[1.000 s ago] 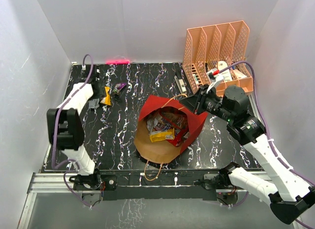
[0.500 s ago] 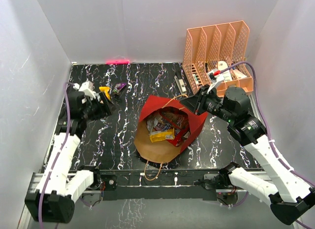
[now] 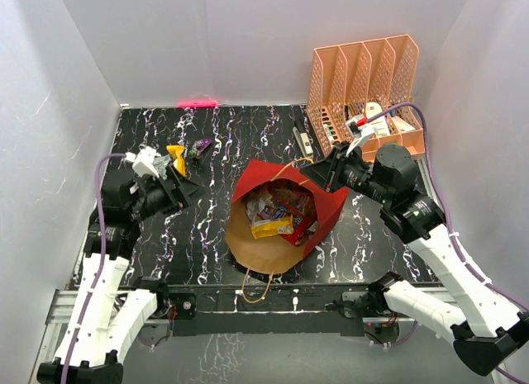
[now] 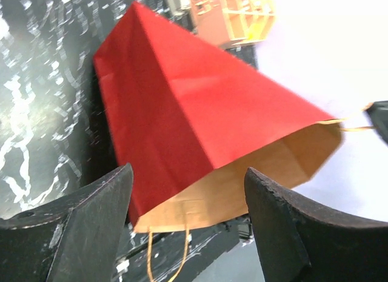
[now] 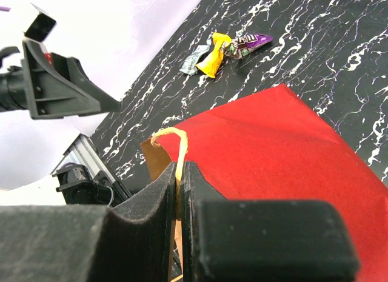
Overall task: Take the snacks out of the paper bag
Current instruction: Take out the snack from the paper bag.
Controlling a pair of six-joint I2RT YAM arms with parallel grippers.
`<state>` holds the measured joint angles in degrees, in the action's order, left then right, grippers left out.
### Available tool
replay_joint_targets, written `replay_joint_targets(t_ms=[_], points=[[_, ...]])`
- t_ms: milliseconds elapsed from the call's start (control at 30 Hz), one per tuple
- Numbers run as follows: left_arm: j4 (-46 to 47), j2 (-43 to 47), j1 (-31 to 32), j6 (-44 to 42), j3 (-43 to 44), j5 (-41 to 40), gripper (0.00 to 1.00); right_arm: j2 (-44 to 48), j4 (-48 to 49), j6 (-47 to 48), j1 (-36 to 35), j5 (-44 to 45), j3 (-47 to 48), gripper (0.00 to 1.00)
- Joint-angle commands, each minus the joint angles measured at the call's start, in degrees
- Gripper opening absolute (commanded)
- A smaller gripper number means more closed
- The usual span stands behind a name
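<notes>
The paper bag [image 3: 331, 209] lies tilted at mid-table, mouth facing up and toward the near edge, with its brown inside showing. Inside it lie a yellow packet [image 3: 273, 228], a glossy red bag [image 3: 295, 199] and a silver packet [image 3: 262, 207]. My right gripper [image 3: 320, 171] is shut on the bag's cord handle [image 5: 173, 136] at the far rim and holds it up. My left gripper [image 3: 175, 191] is open and empty to the left of the bag, apart from it and pointing at its red side [image 4: 194, 106]. A yellow packet [image 3: 176, 159], a purple packet [image 3: 199, 147] and a silver packet [image 5: 195, 59] lie on the table at the far left.
The orange slotted rack [image 3: 364, 78] stands at the back right, close behind my right gripper, with white and dark items in its slots. A small dark tool [image 3: 302, 139] lies beside it. The bag's second cord handle [image 3: 256, 286] hangs over the table's near edge.
My left arm has swung away from the loose packets at the far left and come nearer, its open gripper now facing the bag. The right gripper and bag have not moved.
</notes>
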<state>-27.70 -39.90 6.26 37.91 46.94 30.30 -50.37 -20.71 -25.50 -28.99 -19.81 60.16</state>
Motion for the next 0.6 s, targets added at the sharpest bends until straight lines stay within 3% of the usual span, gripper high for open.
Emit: replay_joint_targets(t_ms=[0, 167, 400, 567], points=[[7.51, -0.73, 2.37, 5.14, 4.44, 5.68, 0.73, 0.78, 4.90, -0.63, -0.10, -0.74, -0.01, 0.07], [12.93, -3.45, 13.62, 7.26, 4.12, -0.73, 0.74, 0.89, 5.26, -1.29, -0.10, -0.93, -0.48, 0.07], [17.77, -11.70, 42.59, 4.84, 4.45, -22.35, 0.72, 1.22, 4.19, -1.23, -0.10, -0.04, -0.45, 0.07], [17.06, -20.18, 57.52, -0.17, 7.29, -38.31, 0.72, 1.83, 3.08, -0.81, -0.10, 1.11, -0.22, 0.07]])
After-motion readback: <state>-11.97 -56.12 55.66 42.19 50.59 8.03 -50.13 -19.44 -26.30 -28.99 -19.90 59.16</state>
